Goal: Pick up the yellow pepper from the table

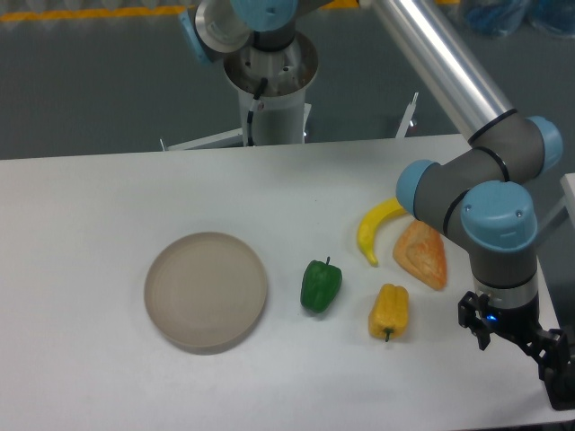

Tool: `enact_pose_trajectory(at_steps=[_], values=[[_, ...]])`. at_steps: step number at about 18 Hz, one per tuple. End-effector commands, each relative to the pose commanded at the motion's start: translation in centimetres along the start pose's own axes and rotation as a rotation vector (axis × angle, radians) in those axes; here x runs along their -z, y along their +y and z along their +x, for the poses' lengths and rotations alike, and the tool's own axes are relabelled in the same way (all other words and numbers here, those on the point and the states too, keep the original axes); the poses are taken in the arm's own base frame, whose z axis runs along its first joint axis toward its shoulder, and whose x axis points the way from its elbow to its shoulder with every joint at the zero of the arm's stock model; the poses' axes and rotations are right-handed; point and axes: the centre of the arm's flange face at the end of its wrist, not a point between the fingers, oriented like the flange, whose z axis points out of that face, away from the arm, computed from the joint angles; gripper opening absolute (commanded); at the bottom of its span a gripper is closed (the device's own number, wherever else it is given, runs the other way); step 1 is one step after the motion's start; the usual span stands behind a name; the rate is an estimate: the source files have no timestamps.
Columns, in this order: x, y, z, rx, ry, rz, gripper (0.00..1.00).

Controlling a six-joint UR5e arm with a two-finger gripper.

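Observation:
The yellow pepper [388, 312] lies on its side on the white table [108, 206], right of centre, with its dark stem pointing toward the front edge. My gripper [557, 370] hangs high over the table's front right corner, well to the right of the pepper and apart from it. Its black body is partly cut off by the frame edge, so the jaws cannot be made out. Nothing shows between the fingers.
A green pepper [321, 285] stands just left of the yellow one. A yellow banana [375, 229] and an orange wedge slice [424, 254] lie behind it, close to the arm's wrist [499, 224]. A round beige plate [207, 289] sits at the left.

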Motion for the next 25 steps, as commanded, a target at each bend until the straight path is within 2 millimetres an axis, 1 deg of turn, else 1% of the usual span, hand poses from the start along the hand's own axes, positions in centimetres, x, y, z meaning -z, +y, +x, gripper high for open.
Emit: enact_pose_trajectory(at_steps=[3, 6, 8, 10, 12, 15, 16, 17, 18, 20, 21, 23, 25], values=[[0.2, 0.0, 0.1, 0.003, 0.001, 0.000, 1.00], [1.2, 0.4, 1.1, 0.009, 0.013, -0.005, 1.00], [2.5, 1.3, 2.0, 0.035, 0.024, -0.007, 1.00], [3.4, 1.8, 2.8, 0.039, 0.033, -0.009, 1.00], [5.1, 2.3, 4.0, 0.037, 0.071, -0.021, 1.00], [8.4, 5.2, 5.6, 0.076, 0.185, -0.049, 1.00], [8.7, 5.4, 6.0, 0.115, 0.206, -0.039, 1.00], [8.4, 5.5, 6.8, 0.164, 0.235, -0.032, 1.00], [7.7, 5.8, 7.4, 0.220, 0.262, -0.024, 1.00], [7.2, 5.1, 8.0, 0.405, 0.310, 0.031, 1.00], [6.3, 4.8, 8.5, 0.498, 0.342, 0.043, 1.00], [5.2, 4.5, 8.8, 0.555, 0.370, 0.048, 1.00], [4.4, 4.3, 9.4, 0.564, 0.393, 0.068, 1.00]])
